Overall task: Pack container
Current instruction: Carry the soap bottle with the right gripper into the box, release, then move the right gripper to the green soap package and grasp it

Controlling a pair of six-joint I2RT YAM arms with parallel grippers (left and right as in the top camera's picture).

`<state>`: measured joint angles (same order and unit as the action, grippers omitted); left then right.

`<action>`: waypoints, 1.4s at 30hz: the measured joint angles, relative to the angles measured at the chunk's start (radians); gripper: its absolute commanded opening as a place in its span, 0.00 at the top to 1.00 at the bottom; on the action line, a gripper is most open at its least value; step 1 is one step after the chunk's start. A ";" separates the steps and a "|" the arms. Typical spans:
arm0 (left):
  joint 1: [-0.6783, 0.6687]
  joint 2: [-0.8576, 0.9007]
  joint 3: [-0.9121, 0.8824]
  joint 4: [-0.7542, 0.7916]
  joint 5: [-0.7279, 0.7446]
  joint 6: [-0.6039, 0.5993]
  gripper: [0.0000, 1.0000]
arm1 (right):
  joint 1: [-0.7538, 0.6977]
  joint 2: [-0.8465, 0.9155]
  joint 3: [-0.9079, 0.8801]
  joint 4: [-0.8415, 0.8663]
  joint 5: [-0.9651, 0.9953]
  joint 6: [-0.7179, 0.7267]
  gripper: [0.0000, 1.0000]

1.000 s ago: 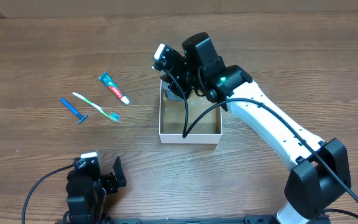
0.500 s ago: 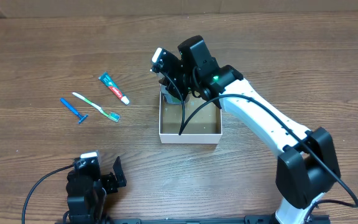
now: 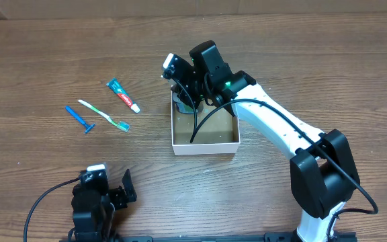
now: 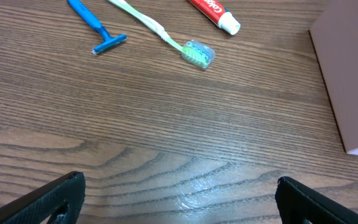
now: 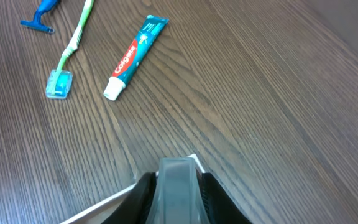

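Note:
The container (image 3: 205, 145), a square shallow box with white walls and a brown floor, sits mid-table; its side wall shows in the left wrist view (image 4: 347, 81) and its corner rim in the right wrist view (image 5: 114, 198). My right gripper (image 3: 182, 101) is over the box's far-left corner, shut on a translucent grey-green item (image 5: 178, 190). A toothpaste tube (image 3: 123, 95), a green toothbrush (image 3: 104, 115) and a blue razor (image 3: 80, 119) lie on the table left of the box. My left gripper (image 4: 179, 202) is open and empty near the front edge.
The wooden table (image 3: 46, 60) surrounds the box. The right arm's black cable (image 3: 203, 121) hangs over the box interior. The toothpaste (image 5: 135, 56), toothbrush (image 5: 70, 53) and razor (image 5: 42, 15) also show in the right wrist view.
My right gripper has moved down over the far-left corner of the box with the item in it. The left arm has not moved.

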<state>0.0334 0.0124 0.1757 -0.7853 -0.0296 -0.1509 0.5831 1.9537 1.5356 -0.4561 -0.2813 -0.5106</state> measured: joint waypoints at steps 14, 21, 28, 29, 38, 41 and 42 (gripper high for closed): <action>0.000 0.000 0.000 0.000 0.000 0.000 0.00 | 0.000 0.001 0.002 0.116 -0.005 0.039 0.45; 0.000 0.000 0.000 0.000 0.000 0.000 0.00 | 0.000 -0.108 0.019 0.096 0.006 0.161 0.28; 0.000 0.000 0.000 0.000 0.000 0.000 0.00 | -0.064 -0.402 0.080 -0.131 0.162 0.401 0.02; 0.000 0.000 0.000 0.000 0.000 0.000 0.00 | -0.095 -0.444 0.087 -0.185 0.193 0.452 0.00; 0.000 0.000 0.000 0.000 0.000 0.000 0.00 | -0.480 -0.481 0.101 -0.743 0.402 0.919 0.00; 0.000 0.000 0.000 0.000 0.000 0.000 0.00 | -0.557 -0.436 0.093 -0.806 0.420 0.987 0.00; 0.000 0.000 0.000 0.000 0.000 0.000 0.00 | -0.576 -0.425 0.086 -0.815 0.422 1.001 0.00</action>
<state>0.0334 0.0124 0.1757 -0.7856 -0.0296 -0.1509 0.0071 1.5284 1.6215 -1.2709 0.1406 0.4904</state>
